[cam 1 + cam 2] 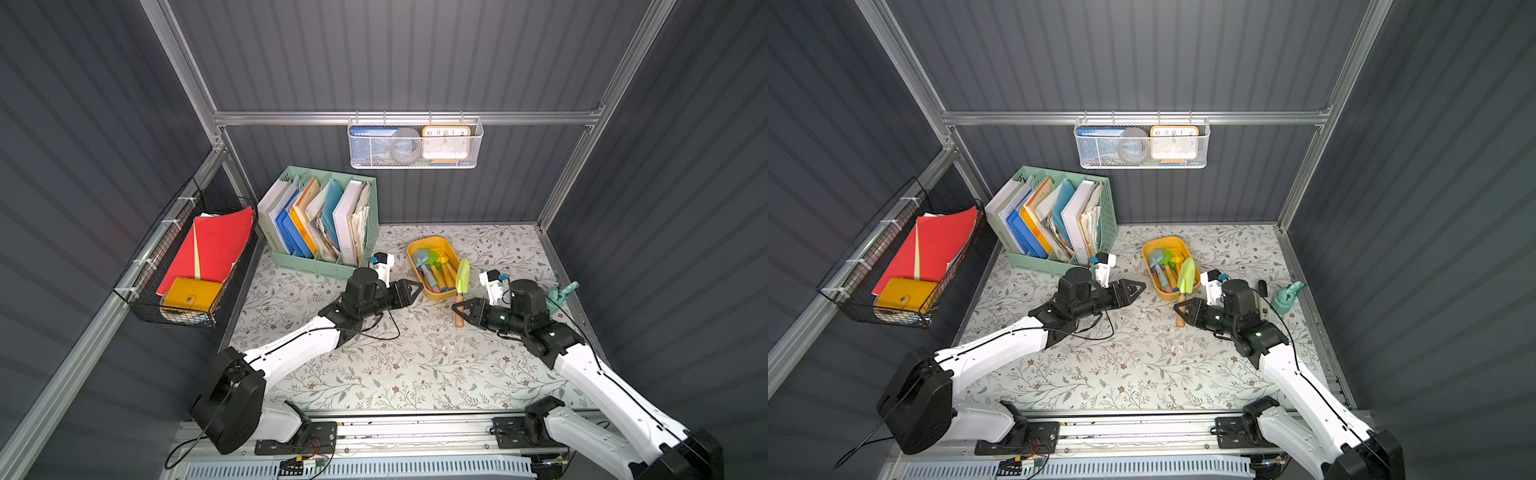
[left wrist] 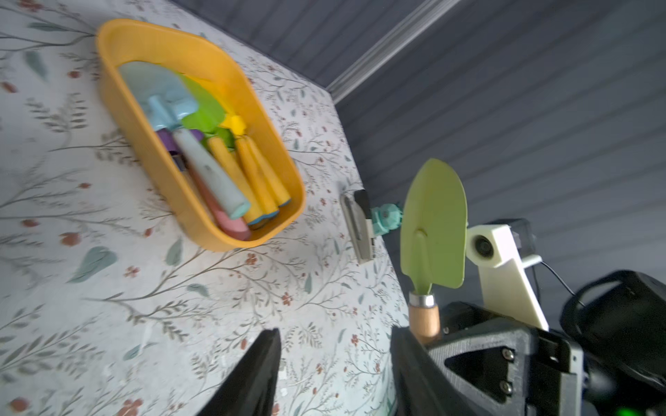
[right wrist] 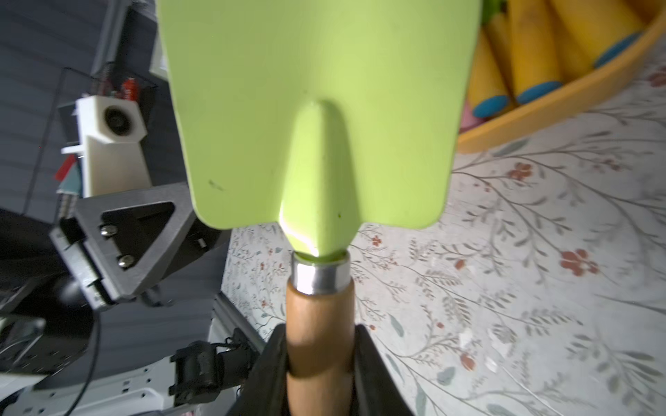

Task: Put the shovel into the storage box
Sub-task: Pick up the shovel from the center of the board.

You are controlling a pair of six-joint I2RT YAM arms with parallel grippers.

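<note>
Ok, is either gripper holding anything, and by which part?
The right gripper is shut on the shovel, by its wooden handle just below the metal collar. The left gripper is open and holds nothing.

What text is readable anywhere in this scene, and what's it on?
"10 11 12 1 2": clock face, in the white wire-mesh basket; other numerals too faint.
White print on the blue item beside it: too blurred.
Lettering on the mint-green file organiser side: too small to read.
Green shovel, yellow storage box: none.
</note>
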